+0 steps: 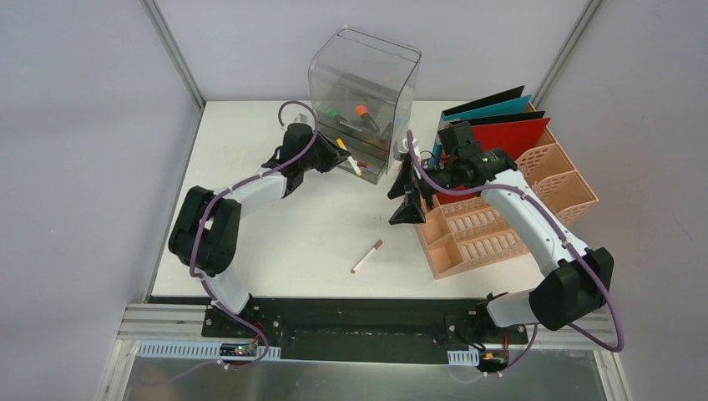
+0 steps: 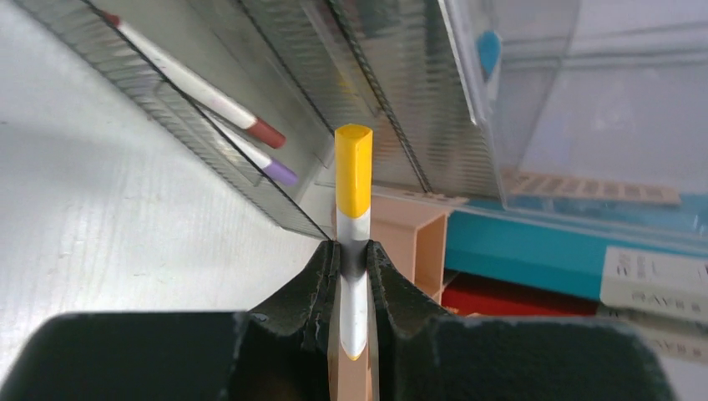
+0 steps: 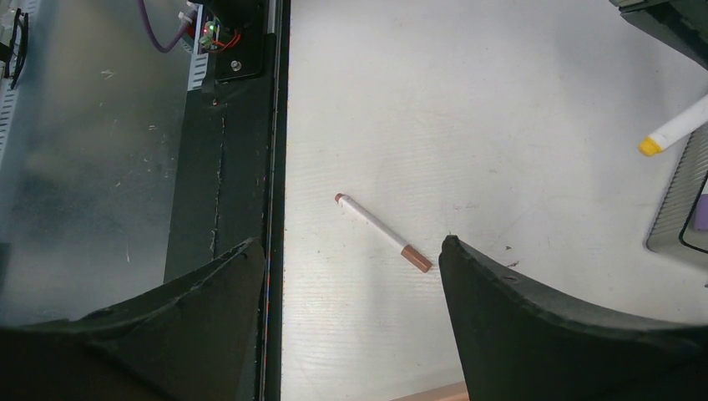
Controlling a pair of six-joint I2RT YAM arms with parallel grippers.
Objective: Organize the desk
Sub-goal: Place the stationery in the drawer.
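The yellow-capped marker (image 2: 353, 180) has its lower end hidden inside the left end effector (image 2: 354, 248). Beside the clear drawer box (image 2: 392, 92), the white folder label (image 2: 655, 276) is too blurred to read.

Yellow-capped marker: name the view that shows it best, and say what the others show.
Left wrist view: the marker fills the centre, clamped in the left tool, yellow cap clear. The top view shows it small, beside the box. The right wrist view catches only its yellow end at the right edge.
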